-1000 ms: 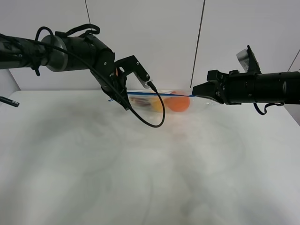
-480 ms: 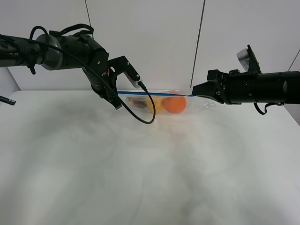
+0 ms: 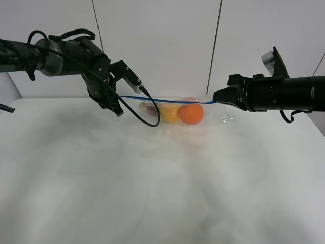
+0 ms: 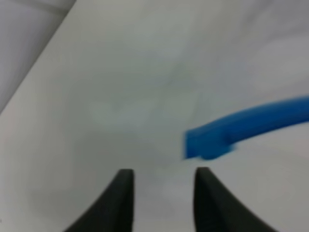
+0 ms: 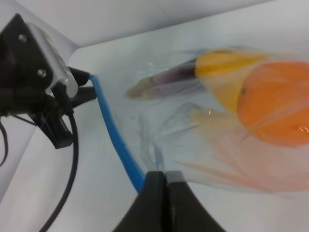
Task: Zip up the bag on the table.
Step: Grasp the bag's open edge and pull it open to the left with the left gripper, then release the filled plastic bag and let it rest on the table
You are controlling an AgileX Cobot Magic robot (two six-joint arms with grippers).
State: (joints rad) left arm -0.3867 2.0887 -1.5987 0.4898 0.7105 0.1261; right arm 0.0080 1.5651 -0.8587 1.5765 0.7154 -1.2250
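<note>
The bag (image 3: pixel 177 113) is held by my right gripper only, with its blue zip strip (image 3: pixel 162 100) along the top edge. An orange (image 3: pixel 191 114), a yellow fruit (image 3: pixel 169 114) and a purple eggplant (image 3: pixel 149 107) show through it. My right gripper (image 3: pixel 216 96) is shut on the strip's right end, as the right wrist view (image 5: pixel 164 176) shows. My left gripper (image 3: pixel 118 111) is at the strip's left end. In the left wrist view its fingers (image 4: pixel 163 176) stand apart and empty, with the strip's end (image 4: pixel 207 142) just past the tips.
A black cable (image 3: pixel 152 119) loops down from my left arm in front of the bag's left part. A dark object (image 3: pixel 5 108) pokes in at the table's far left edge. A white panelled wall stands close behind the bag.
My left gripper has moved left along the blue strip to its left end. The bag's contents have shifted slightly left and down. The right gripper has held still.
</note>
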